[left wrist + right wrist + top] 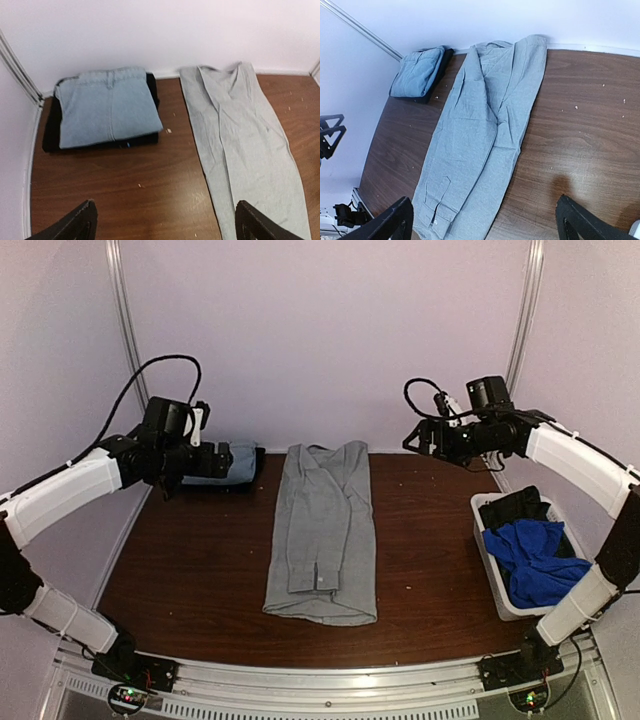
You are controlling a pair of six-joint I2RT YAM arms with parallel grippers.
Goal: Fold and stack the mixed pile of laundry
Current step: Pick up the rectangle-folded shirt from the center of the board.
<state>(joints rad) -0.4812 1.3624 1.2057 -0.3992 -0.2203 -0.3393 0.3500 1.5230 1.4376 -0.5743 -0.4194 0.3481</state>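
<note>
Two arms hover, fingers spread wide, holding nothing; left gripper (pixel 212 461) near folded stack (pixel 238 462); right gripper (pixel 418 440) opposite; grey shirt (pixel 322 530) flat between.

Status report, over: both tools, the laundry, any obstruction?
Left tool and right tool open, empty, raised. Light grey cloth shirt lies flat at centre, folded lengthwise. Royal-blue cloth piece in white rectangular plastic bin, unfolded. No obstruction around shirt.

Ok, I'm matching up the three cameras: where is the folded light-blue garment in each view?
Top external: the folded light-blue garment lies back left.
Left wrist: garment upper left, atop a dark piece.
Right wrist: garment upper left.
Shared landmark: the grey shirt, just right of it in all three.
</note>
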